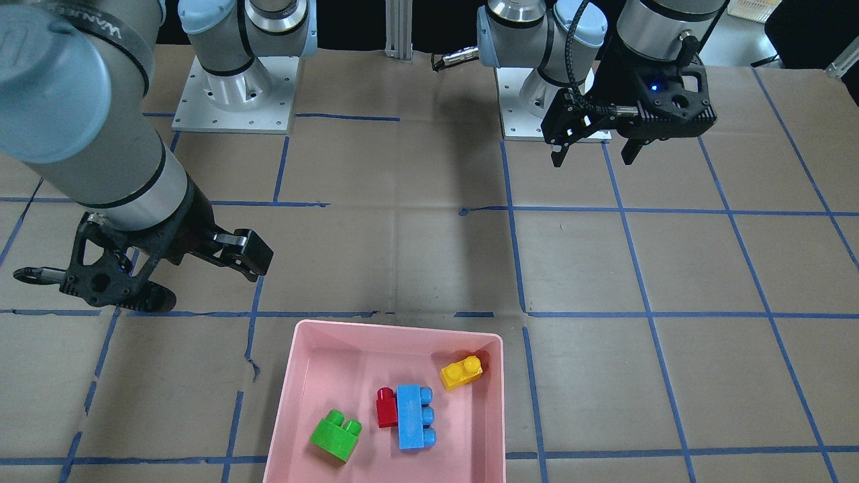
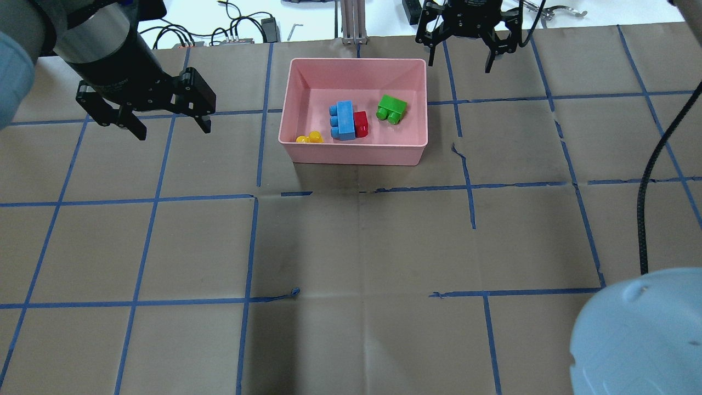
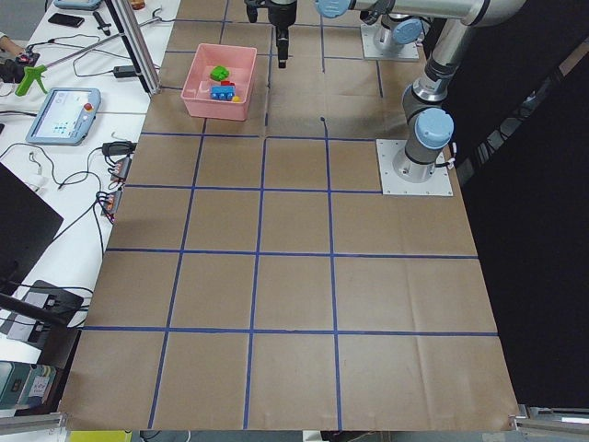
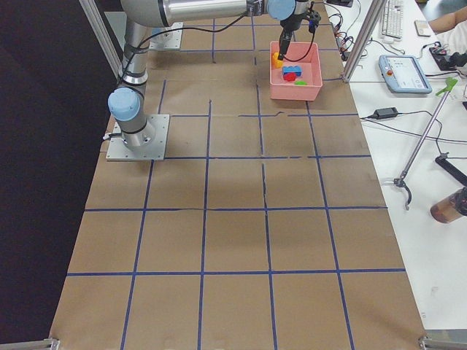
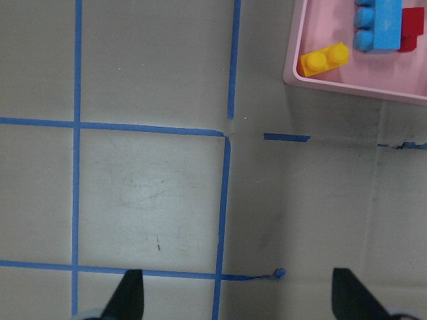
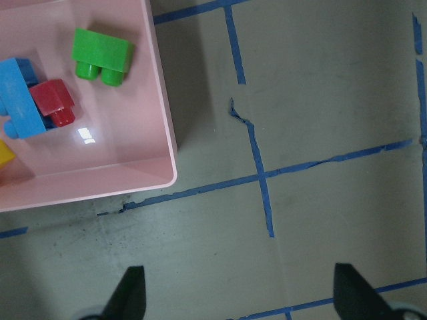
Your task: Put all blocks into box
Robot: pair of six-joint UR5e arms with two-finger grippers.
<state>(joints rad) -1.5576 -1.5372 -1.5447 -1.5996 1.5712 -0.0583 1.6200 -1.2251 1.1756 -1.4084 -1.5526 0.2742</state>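
Together in box, blocks, between left gripper and right gripper, both spread, empty

Bright, even light from above. Soft shadows lie on the table beside the box, whose floor carries a small white glare; the right arm is sharp.

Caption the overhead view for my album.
Blue block, red block, green block and yellow block lie in the pink box; left end effector and right end effector hover open outside.
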